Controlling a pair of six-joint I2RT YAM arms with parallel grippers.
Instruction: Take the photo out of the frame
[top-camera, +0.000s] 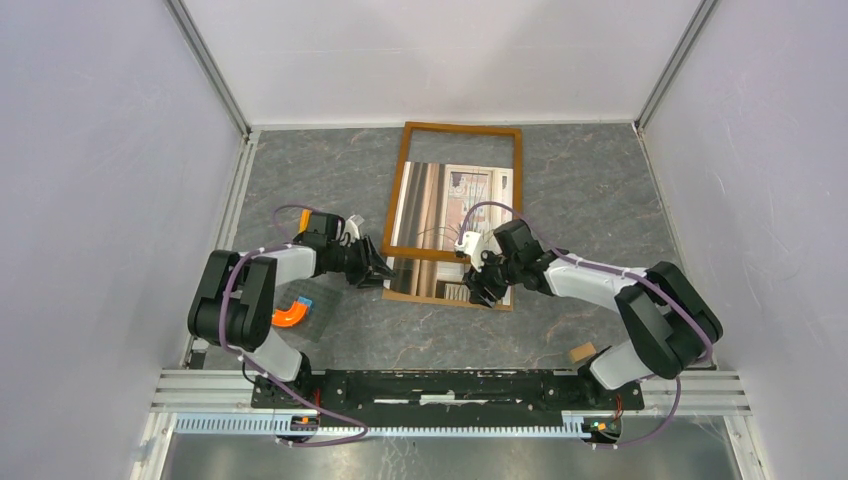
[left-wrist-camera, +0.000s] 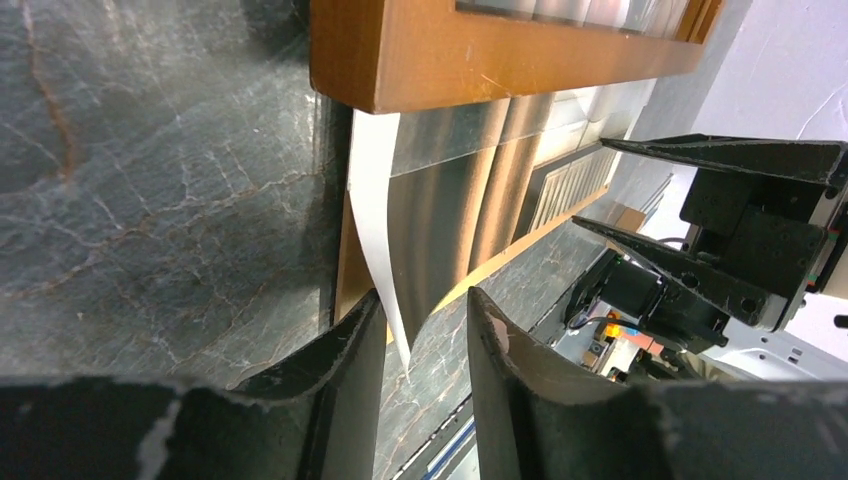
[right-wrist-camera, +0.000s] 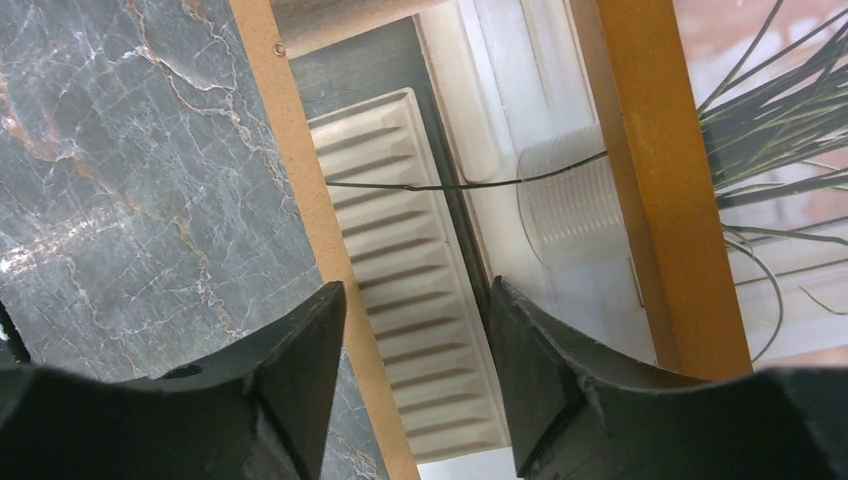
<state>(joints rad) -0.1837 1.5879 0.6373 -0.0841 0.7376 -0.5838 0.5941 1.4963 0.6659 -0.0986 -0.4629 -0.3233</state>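
The left gripper (left-wrist-camera: 420, 300) stood part-open around the lifted near-left corner of the photo (top-camera: 440, 205), which lay on the table (top-camera: 300, 170) sticking out nearward from under the frame (top-camera: 462, 128), while the right gripper (right-wrist-camera: 415, 290) hovered open and empty over its near edge.

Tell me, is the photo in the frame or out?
Partly out: the photo lies under the frame, and its near end sticks out past the near rail.

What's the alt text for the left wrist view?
A curled corner of the photo sits between the fingers of the open left gripper, with the orange-brown corner of the frame above. The right gripper is open at right; dark marble table at left.
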